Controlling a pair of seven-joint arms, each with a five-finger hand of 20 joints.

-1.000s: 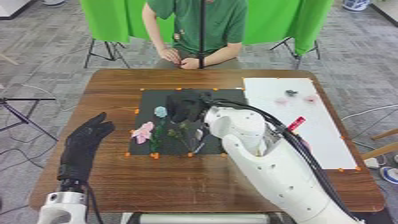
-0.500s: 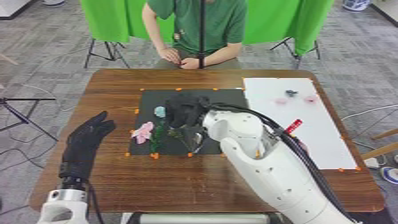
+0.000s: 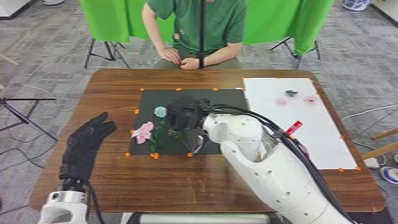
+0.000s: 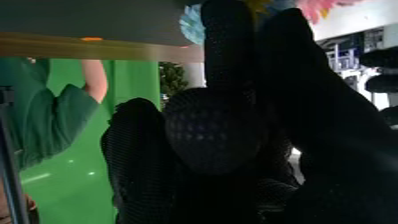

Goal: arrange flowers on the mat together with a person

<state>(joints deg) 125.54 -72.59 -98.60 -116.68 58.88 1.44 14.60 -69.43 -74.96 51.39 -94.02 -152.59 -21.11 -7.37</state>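
The robot's right hand (image 3: 188, 112) is over the black mat (image 3: 210, 93), between its left and right edges and nearer the far edge; it is closed, but whether it is grasping a stem, one cannot tell. A pale blue flower (image 3: 160, 112) lies just beside that hand, toward the mat's left edge. Nearer the robot, a pink flower (image 3: 142, 132) lies close to the same edge (its petals spread wide), with green foliage (image 3: 158, 136) just to its right. The left hand (image 3: 82, 147) is at the left side of the brown wooden table (image 3: 169, 185), released, with its fingers partly curled. Right of the mat, a white sheet (image 3: 320, 150) bears two small pink blossoms (image 3: 281, 101) near its far edge, and a red object (image 3: 293, 128) lies farther down.
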